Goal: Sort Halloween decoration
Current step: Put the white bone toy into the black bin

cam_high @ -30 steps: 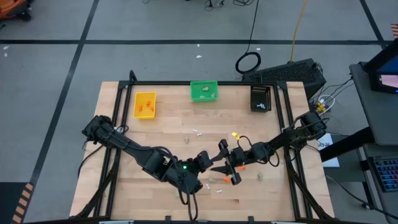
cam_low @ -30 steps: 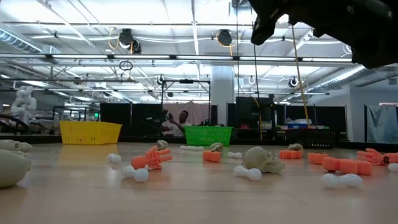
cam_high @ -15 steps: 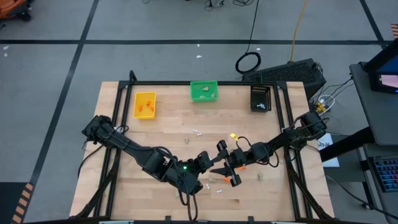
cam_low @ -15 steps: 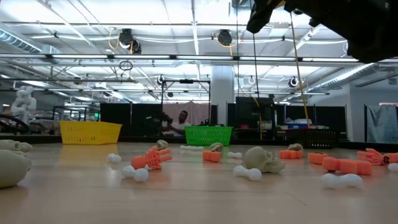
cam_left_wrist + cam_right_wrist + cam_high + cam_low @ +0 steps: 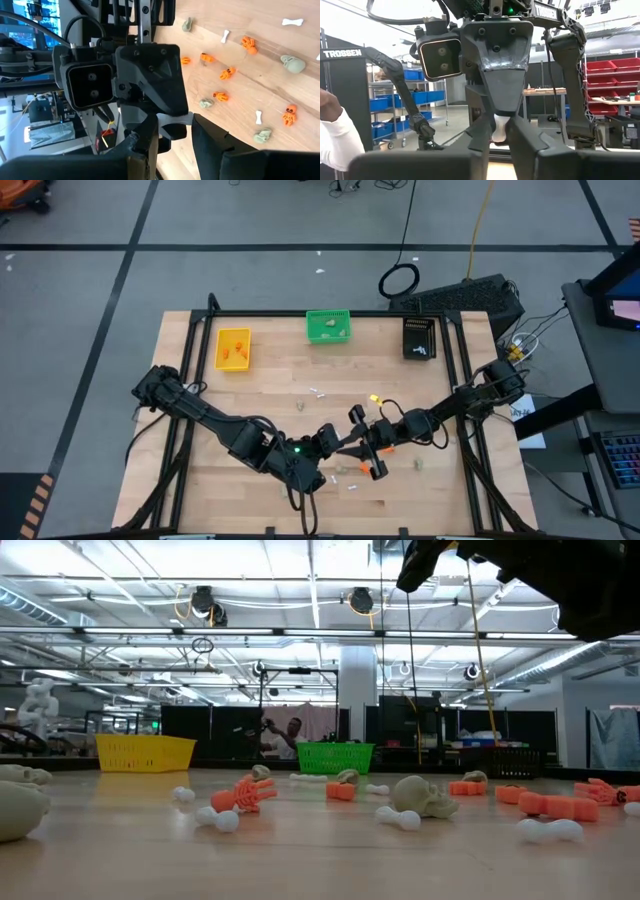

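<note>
My two grippers meet tip to tip above the table's middle, high over the board. My left gripper and my right gripper are both shut on one small white stick, which also shows in the right wrist view. Other decoration pieces lie loose on the wood: orange bits, beige lumps and white sticks. The yellow bin, green bin and black bin stand along the far edge. My left gripper holds the white stick lengthwise, a finger at each end, coming slanted downward from the table's left; the stick is lifted clear. My right gripper pinches the stick's middle between its two fingers, coming level from the table's right, facing the left gripper.
Loose pieces lie around the board's middle and near part, such as a beige lump, an orange bit and a white stick. A person's sleeve shows beyond the table.
My right gripper has closed further.
</note>
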`<action>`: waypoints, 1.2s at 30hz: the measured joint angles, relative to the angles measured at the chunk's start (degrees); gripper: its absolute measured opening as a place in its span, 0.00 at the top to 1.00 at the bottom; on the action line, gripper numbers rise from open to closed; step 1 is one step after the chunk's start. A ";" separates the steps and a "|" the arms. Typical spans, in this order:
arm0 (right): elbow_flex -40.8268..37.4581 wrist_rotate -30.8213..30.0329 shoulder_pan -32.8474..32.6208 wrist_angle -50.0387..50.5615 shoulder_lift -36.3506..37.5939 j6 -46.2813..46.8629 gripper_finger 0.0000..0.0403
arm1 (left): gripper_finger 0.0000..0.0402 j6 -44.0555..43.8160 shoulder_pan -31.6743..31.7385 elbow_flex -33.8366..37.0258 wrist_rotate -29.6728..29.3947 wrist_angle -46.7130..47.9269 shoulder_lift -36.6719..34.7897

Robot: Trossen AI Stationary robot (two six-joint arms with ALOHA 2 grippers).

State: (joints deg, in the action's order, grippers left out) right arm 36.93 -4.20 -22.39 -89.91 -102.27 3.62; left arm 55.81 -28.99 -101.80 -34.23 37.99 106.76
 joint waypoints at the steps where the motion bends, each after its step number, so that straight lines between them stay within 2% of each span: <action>1: 0.00 -0.01 0.00 0.00 0.00 -0.02 0.91 | 0.76 0.00 0.00 0.01 0.06 -0.01 0.00; 5: -0.02 -0.01 0.00 0.00 0.01 -0.49 0.99 | 0.76 -0.58 -0.02 0.00 0.06 -0.06 0.00; 9: -0.02 0.01 0.00 -0.09 0.01 -0.54 0.97 | 0.72 -2.80 0.00 0.01 0.10 -1.21 0.00; 14: -0.02 -0.09 -0.20 -0.02 0.01 -0.76 0.99 | 0.54 -3.18 -0.19 0.02 0.04 -1.76 0.02; 18: -0.02 -0.18 -0.20 0.02 0.01 -0.32 0.99 | 0.40 -6.78 -1.28 0.02 -0.49 -1.15 -0.47; 22: -0.02 -0.20 -0.20 0.13 0.01 -0.15 0.99 | 0.34 -20.56 -2.37 0.02 -0.54 4.05 -3.65; 29: -0.04 -1.15 -0.20 3.40 0.62 -2.29 0.99 | 0.34 -52.96 -2.57 1.83 -0.40 20.69 -8.77; 32: -0.06 -3.62 -0.20 8.73 2.70 -6.23 0.99 | 0.34 -60.13 -3.32 6.29 -2.90 23.07 -10.48; 36: -0.07 -7.06 -0.20 20.32 7.77 -9.90 0.99 | 0.34 -65.94 -3.67 15.26 -8.63 21.37 -14.24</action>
State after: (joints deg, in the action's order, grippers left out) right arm 36.86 -11.26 -22.59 -69.59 -94.50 -6.28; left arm -10.13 -32.66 -86.54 -42.86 59.36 92.52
